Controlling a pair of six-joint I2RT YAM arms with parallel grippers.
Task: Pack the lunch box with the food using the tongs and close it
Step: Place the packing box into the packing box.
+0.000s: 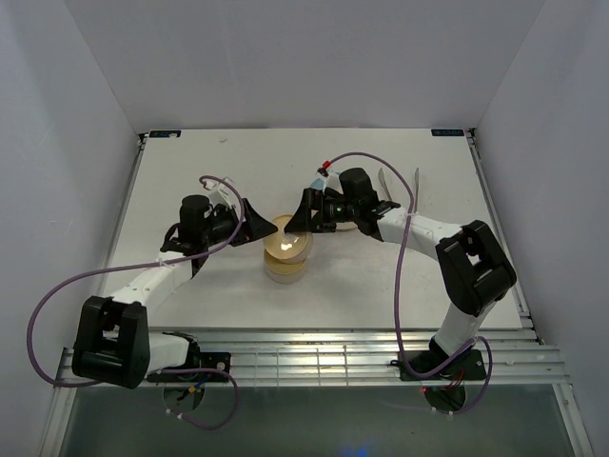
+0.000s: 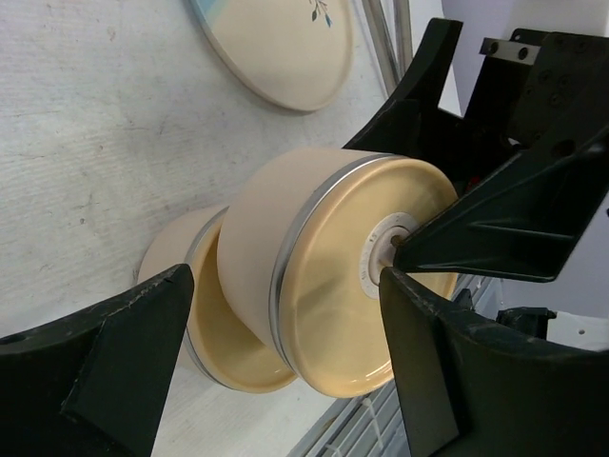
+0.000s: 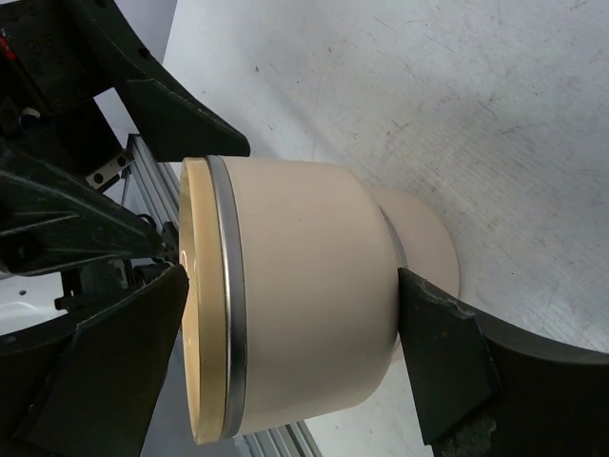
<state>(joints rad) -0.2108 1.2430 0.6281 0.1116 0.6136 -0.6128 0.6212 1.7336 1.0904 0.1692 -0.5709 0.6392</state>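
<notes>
The lunch box shows as two cream round tins with steel bands and light-wood lids. The upper tin [image 1: 287, 244] [image 2: 324, 276] [image 3: 304, 305] rests off-centre on the lower tin [image 1: 285, 270] [image 2: 205, 328] [image 3: 423, 248]. My right gripper [image 1: 301, 226] [image 3: 285, 367] stands open, with one finger over the upper tin's lid and the other at its base. My left gripper [image 1: 264, 231] [image 2: 285, 371] is open on the other side, its fingers around the upper tin. The tongs [image 1: 400, 186] [image 2: 385, 38] lie at the back right. The food is out of view.
A cream plate with a light-blue edge [image 2: 276, 48] lies flat beyond the tins, next to the tongs. White walls close in the table on three sides. A metal rail [image 1: 304, 362] runs along the near edge by the arm bases.
</notes>
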